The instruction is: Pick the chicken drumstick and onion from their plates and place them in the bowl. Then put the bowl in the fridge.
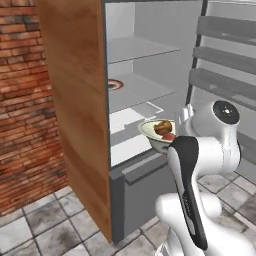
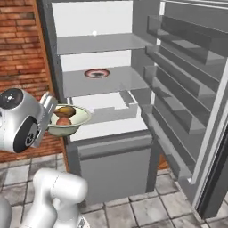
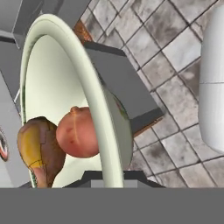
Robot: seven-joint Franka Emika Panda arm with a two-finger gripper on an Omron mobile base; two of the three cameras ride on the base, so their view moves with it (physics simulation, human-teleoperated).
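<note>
Before the open fridge (image 2: 107, 147), the arm holds the bowl (image 2: 75, 127) up in the air, just outside the grey-white interior and about level with the low shelf above the drawer. The hand (image 2: 48, 116) is closed on the bowl's rim at the side nearest the robot; the hand view looks straight along that rim (image 3: 98, 109), with the grip itself at the bottom edge. A rim grip suits a wide flaring bowl that could not be spanned across.

Both foods already lie inside: the chicken drumstick (image 3: 39, 148) and the onion (image 3: 78, 133) rest touching each other at the bottom. The bowl looks close to level in the base views, which keeps the round onion from rolling out.

The door (image 2: 187, 89) stands swung wide to the right, its racks clear of the path. A small round reddish thing (image 2: 97, 73) sits on the middle glass shelf, so the bare lower shelf (image 2: 111, 127) seems the likelier landing place. Only the placing of the bowl appears left to do.
</note>
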